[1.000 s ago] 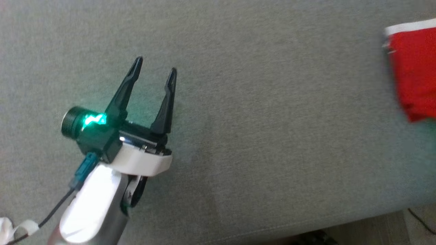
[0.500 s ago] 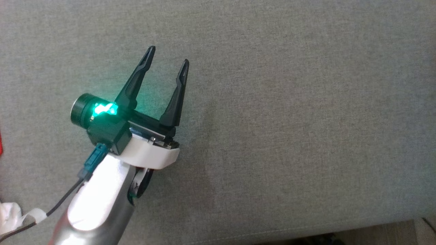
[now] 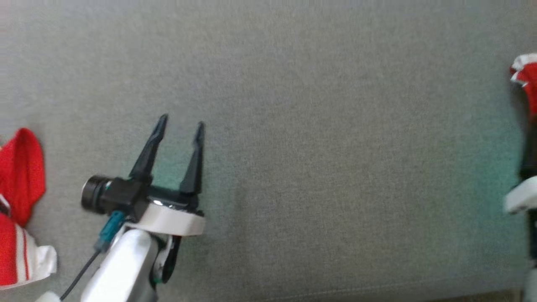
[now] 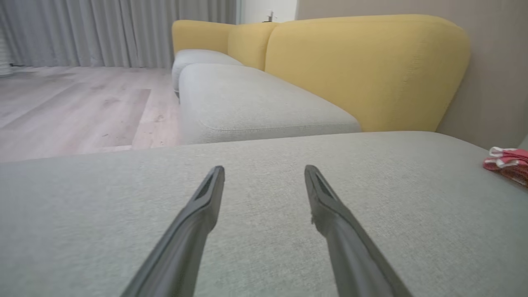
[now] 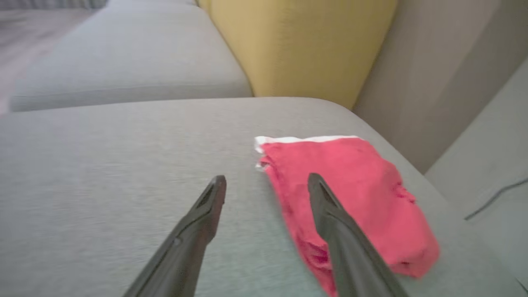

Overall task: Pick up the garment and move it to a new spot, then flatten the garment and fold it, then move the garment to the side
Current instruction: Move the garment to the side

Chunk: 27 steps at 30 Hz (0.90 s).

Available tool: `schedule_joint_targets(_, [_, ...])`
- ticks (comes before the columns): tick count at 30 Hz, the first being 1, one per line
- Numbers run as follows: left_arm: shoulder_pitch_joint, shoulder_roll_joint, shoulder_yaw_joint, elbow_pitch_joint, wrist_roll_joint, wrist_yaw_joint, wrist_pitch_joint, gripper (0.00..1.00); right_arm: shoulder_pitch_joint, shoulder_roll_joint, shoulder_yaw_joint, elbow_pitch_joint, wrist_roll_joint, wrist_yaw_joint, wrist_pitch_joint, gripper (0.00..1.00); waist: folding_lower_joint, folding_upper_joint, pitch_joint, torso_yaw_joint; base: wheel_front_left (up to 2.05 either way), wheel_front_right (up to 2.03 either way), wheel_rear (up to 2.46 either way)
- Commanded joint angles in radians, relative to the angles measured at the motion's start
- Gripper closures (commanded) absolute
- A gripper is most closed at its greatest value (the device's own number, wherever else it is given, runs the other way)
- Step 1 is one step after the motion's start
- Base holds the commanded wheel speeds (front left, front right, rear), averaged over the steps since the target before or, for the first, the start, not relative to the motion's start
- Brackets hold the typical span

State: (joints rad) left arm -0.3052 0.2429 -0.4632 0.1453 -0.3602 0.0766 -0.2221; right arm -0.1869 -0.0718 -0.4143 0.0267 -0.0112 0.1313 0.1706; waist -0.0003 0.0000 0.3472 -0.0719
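Grey cushion (image 5: 103, 165), right claw (image 5: 266, 181) wide apart, empty

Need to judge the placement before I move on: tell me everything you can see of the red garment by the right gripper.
The red garment, soft-looking cloth, is folded into a rough, slightly rumpled rectangle with a white band along its far edge. It lies flat on the grey cushion, near the yellow backrest. The right gripper hangs at its near side, jaws open, gripping nothing; whether a finger touches it is unclear.
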Motion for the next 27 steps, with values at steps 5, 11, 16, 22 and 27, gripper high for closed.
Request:
schedule_joint_targets(5, [0.053,0.042,0.087,-0.01,-0.037,0.05,-0.002,0.0,0.084,0.017,0.196,-0.129,0.06,-0.001,-0.036,0.0,0.0003,0.0,-0.119,0.047,0.0,0.0,0.0])
schedule_joint_targets(11, [0.121,0.065,0.141,0.003,-0.073,0.092,0.002,0.0,0.121,0.021,0.345,-0.158,0.122,-0.001,-0.07,0.0,0.0003,0.0,-0.19,0.091,0.0,0.0,0.0])
schedule_joint_targets(16, [0.186,0.083,0.181,-0.008,-0.103,0.125,0.009,0.0,0.155,0.021,0.426,-0.185,0.161,-0.001,-0.107,0.0,0.0003,0.0,-0.243,0.119,0.0,0.0,0.0])
schedule_joint_targets(22, [0.249,0.091,0.187,-0.042,-0.113,0.149,0.025,0.0,0.215,0.021,0.453,-0.201,0.191,-0.001,-0.141,0.0,0.0003,0.0,-0.285,0.113,0.0,0.0,0.0])
schedule_joint_targets(27, [0.291,0.092,0.184,-0.068,-0.119,0.165,0.038,0.0,0.27,0.021,0.46,-0.203,0.2,-0.001,-0.143,0.0,0.0003,0.0,-0.313,0.097,0.0,0.0,0.0])
